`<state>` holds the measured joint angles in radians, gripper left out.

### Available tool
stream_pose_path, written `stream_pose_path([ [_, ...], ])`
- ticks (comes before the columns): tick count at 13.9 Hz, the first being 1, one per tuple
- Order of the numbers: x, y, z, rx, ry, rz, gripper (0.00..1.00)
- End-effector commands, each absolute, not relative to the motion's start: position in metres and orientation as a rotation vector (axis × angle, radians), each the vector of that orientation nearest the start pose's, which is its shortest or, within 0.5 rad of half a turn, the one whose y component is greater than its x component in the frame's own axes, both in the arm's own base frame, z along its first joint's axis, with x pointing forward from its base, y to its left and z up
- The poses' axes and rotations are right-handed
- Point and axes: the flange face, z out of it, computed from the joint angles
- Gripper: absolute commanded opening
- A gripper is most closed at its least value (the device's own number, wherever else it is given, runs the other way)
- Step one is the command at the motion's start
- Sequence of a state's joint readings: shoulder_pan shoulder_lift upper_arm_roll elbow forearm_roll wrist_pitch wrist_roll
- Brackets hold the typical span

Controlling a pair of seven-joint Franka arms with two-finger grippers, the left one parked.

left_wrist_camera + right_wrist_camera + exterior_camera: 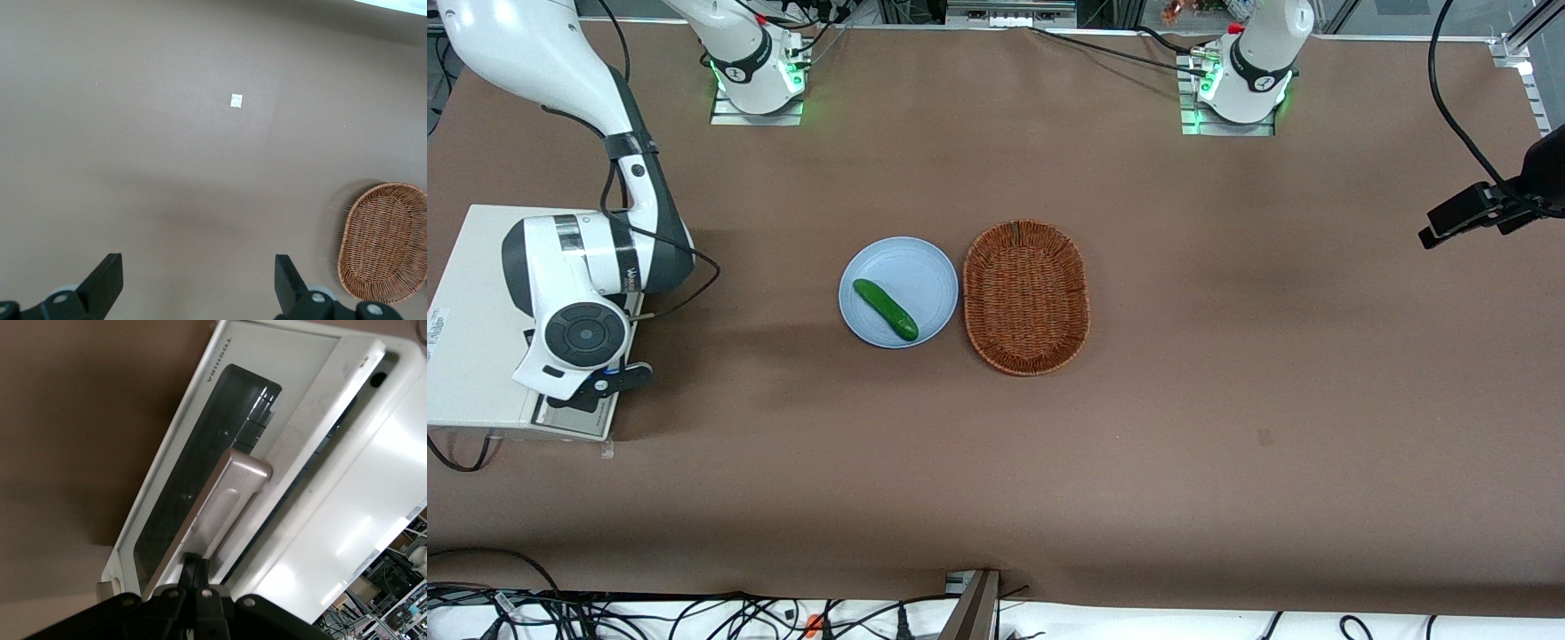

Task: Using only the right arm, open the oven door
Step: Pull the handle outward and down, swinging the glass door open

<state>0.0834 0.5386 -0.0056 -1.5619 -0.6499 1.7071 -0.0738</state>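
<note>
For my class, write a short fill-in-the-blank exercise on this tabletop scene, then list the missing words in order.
1. The green cucumber lies on a light blue ____.
2. Beside the plate, toward the parked arm's end of the table, sits an empty brown wicker ____.
3. The right arm's tool is at the silver ____ of the oven door.
4. A dark gap shows between the door and the oven, so the door is slightly ____.

Missing words: plate; basket; handle; open

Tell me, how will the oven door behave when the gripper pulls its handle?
The oven door looks rigid and hinged, so it should swing, not flex. The gripper is at its smooth handle, so it may slip. The oven might slide.
</note>
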Motion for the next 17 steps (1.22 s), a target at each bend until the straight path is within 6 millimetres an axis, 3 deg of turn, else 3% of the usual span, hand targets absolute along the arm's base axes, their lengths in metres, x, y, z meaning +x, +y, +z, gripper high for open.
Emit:
stream_pose_path([
  [1, 0.670, -0.002, 0.285, 2.477, 0.469, -0.440, 0.00],
  [17, 0.674, 0.009, 0.189, 2.533, 0.554, -0.422, 0.00],
])
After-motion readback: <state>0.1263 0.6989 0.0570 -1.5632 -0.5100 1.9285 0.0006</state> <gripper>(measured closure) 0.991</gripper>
